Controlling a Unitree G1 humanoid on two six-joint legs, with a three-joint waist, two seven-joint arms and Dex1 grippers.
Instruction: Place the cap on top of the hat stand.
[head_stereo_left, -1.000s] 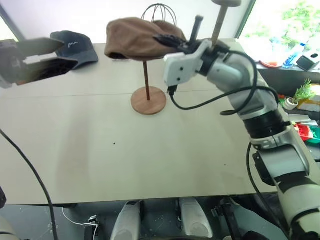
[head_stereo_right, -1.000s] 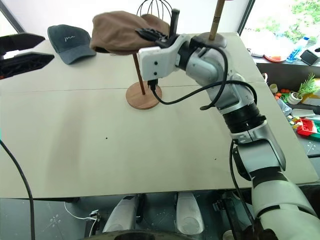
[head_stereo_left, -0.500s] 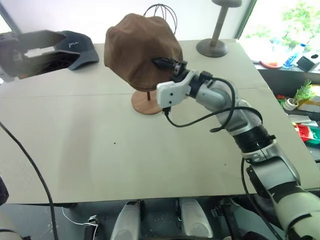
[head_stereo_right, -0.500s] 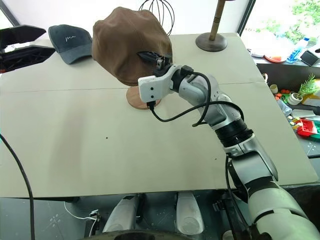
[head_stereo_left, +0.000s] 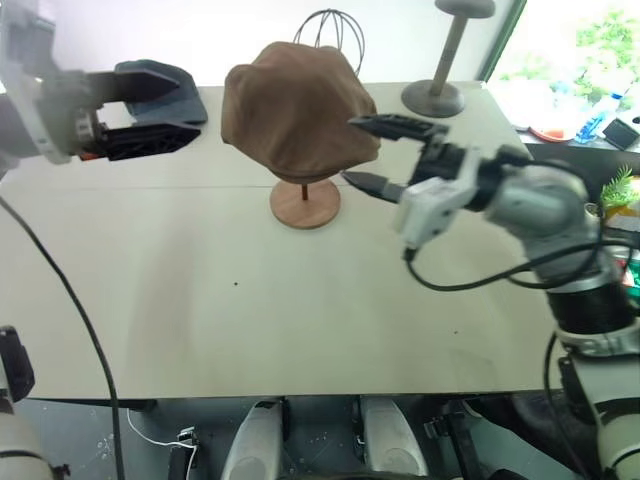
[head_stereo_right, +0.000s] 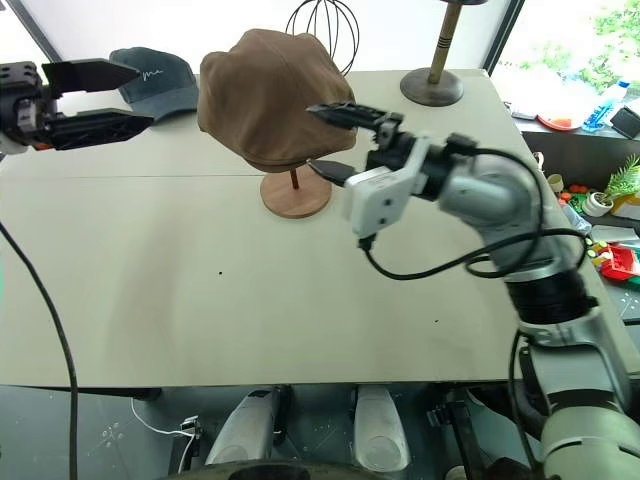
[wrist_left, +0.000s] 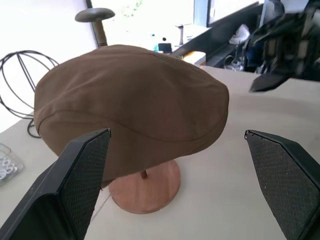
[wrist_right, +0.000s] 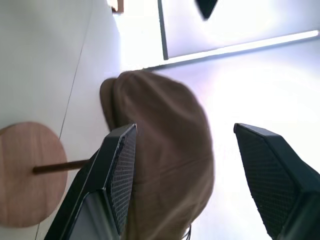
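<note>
So the table (head_stereo_left: 300, 330) has the stand (head_stereo_left: 305, 203) on it, and the cap (head_stereo_left: 295, 110) is draped over the stand's top, leaving the base disc in view. Right gripper (head_stereo_left: 372, 152) is spread apart just beside the cap, holding nothing. Left gripper (head_stereo_left: 160, 105) hangs wide apart, empty too.

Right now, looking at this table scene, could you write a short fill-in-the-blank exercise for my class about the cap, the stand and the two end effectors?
1. The brown cap sits on top of the wooden ____.
2. The right end effector, beside the cap, has its fingers ____.
3. The dark navy baseball cap lies on the ____.
4. Behind the brown cap stands a globe-shaped stand made of ____.

Missing words: hat stand; open; table; wire
</note>
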